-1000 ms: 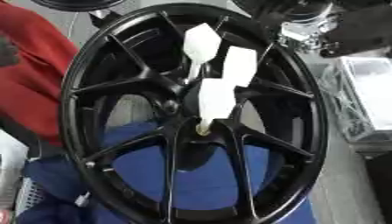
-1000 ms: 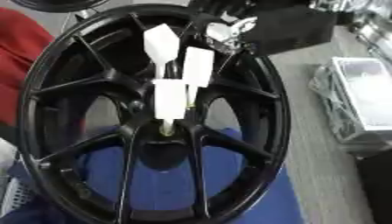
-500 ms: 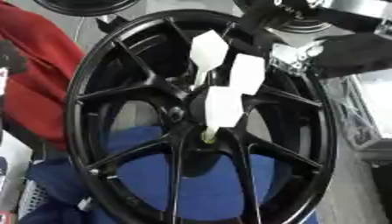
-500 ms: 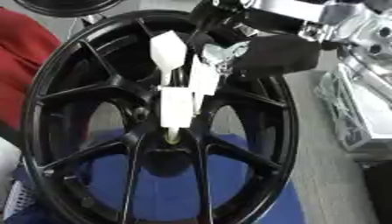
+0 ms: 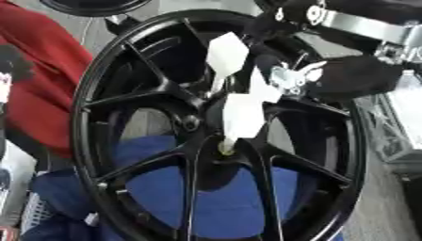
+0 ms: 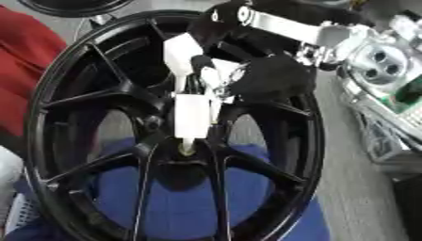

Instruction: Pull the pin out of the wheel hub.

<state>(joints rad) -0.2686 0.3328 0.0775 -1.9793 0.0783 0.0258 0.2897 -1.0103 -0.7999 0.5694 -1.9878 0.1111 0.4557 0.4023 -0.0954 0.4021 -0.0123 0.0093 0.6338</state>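
Note:
A black spoked wheel point(image 5: 124, 70) fills both views, lying on blue cloth. A short pale yellow pin point(image 5: 225, 148), the stem of a white hex-headed piece, stands in a bolt hole beside the hub's centre, with only its lower end showing. My right arm comes in from the upper right. Its black palm point(image 6: 272, 77) hangs over the upper spokes, and its black fingers point(image 5: 244, 115) reach to one of three white hex-headed pieces at the hub. The piece's white head covers the top of the pin and hides it. Another white hex-headed piece sticks up toward the rim. My left hand shows at the left edge of the left eye view.
Blue cloth point(image 5: 173, 188) lies under the wheel's lower half. Someone in a red garment point(image 5: 37, 80) is close on the left. Metal trays and parts point(image 6: 379, 117) crowd the right side. Part of another dark wheel point(image 5: 91, 4) lies at the far edge.
My right arm and black palm have come down into view from the upper right over the wheel. The white hex-headed pieces stay at the hub, slightly lower in the picture.

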